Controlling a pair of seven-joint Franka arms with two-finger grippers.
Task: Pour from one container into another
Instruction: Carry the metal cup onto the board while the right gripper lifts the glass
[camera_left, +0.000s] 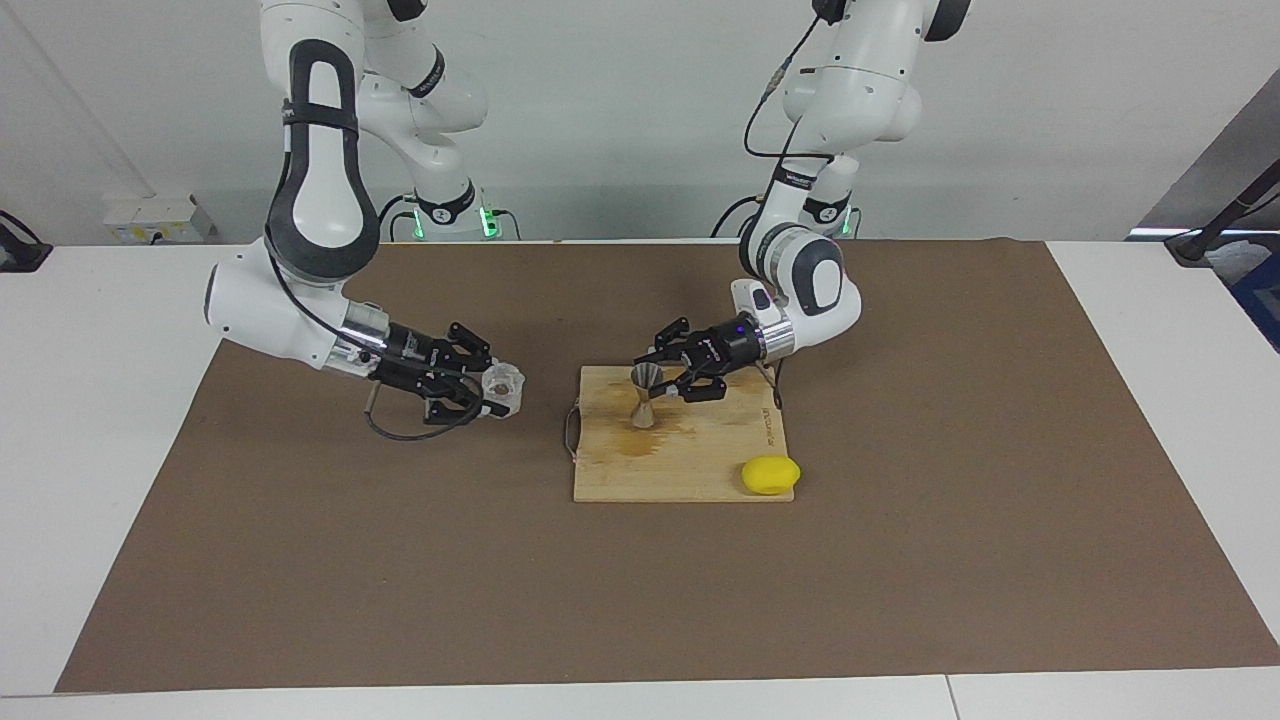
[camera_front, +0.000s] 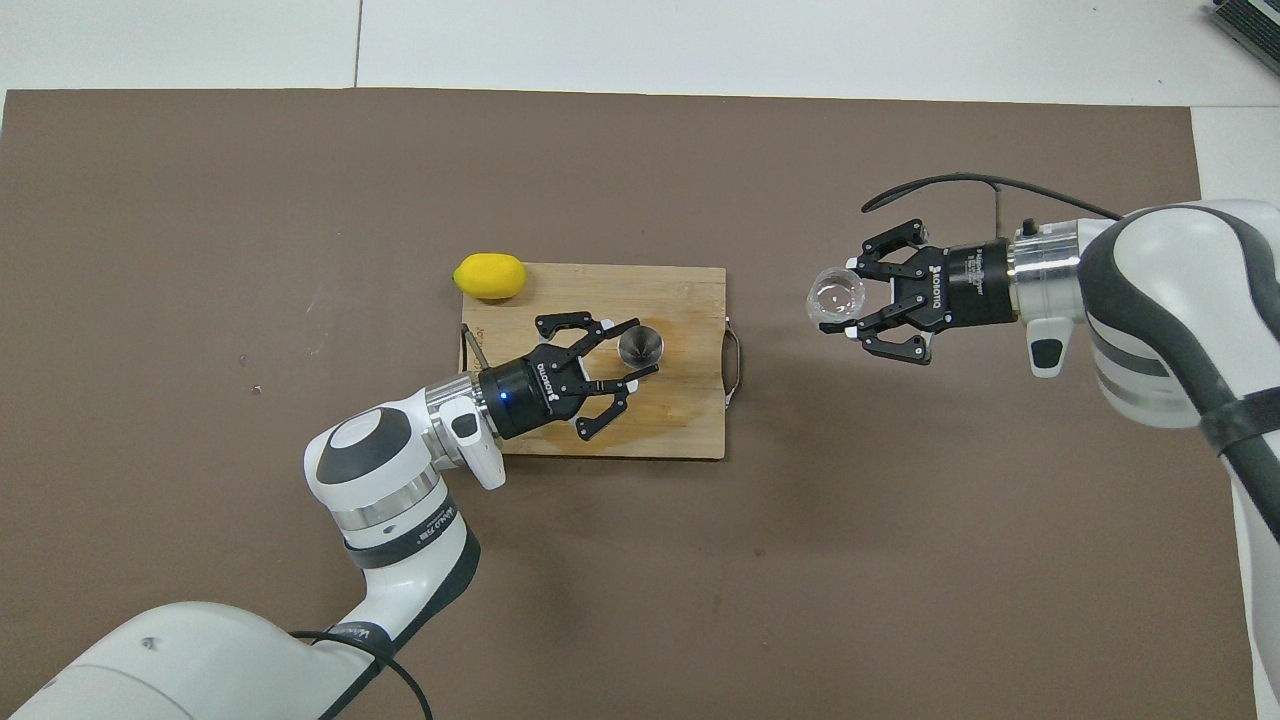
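The metal jigger (camera_left: 643, 396) is seen upright on the wooden cutting board (camera_left: 680, 470), near the middle of the board's depth and toward its handle end. It is grasped at its upper cone by the left tool (camera_left: 660, 378), which is clenched on it. In the facing view the hourglass shape and the foot of the jigger on the board are shown; in the overhead view only its round open mouth (camera_front: 639, 345) is seen between the fingers of the left tool (camera_front: 634, 349).

The glass cup (camera_left: 503, 384) is held in the clenched right tool (camera_left: 492, 390), low over the brown mat (camera_left: 300, 560), beside the handle end of the board and apart from it. In the overhead view the cup (camera_front: 837, 297) is shown as a clear ring; its tilt is seen only in the facing view.

A lemon (camera_left: 770, 475) lies at the board's corner farthest from the robots, toward the left arm's end of the tabletop. A wet stain (camera_front: 680, 385) on the board is seen.
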